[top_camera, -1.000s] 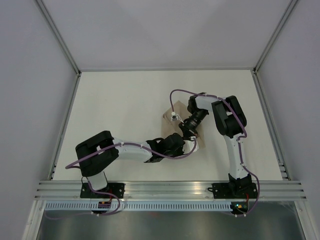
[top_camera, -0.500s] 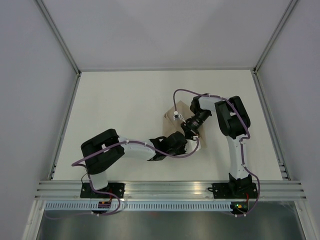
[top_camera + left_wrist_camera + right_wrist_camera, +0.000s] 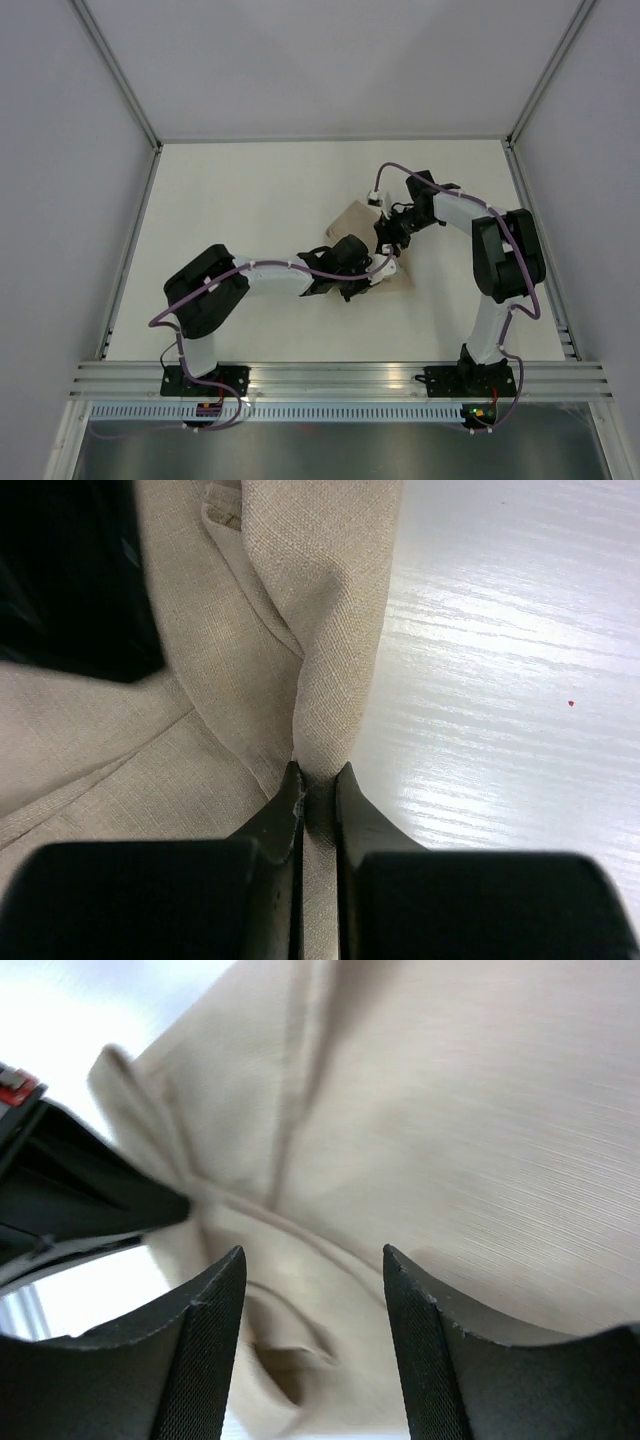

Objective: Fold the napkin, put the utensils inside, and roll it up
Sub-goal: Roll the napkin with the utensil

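White table (image 3: 250, 200) with the napkin (image 3: 350, 218) at mid-table, only partly folded: my left pincer (image 3: 318, 792) pinches a raised fold at its edge, my right pincer (image 3: 312, 1300) hangs wide above it; utensils unseen, so placing and rolling apparently remain.

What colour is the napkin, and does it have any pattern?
The napkin is plain beige, without pattern; the left wrist view shows it best.

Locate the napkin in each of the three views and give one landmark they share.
Top external: the napkin lies mid-table, partly under both arms.
Left wrist: fills left and centre, a fold pinched by the left gripper.
Right wrist: fills most of the frame behind the open right gripper.
Shared landmark: the white table bordering the napkin's edge.
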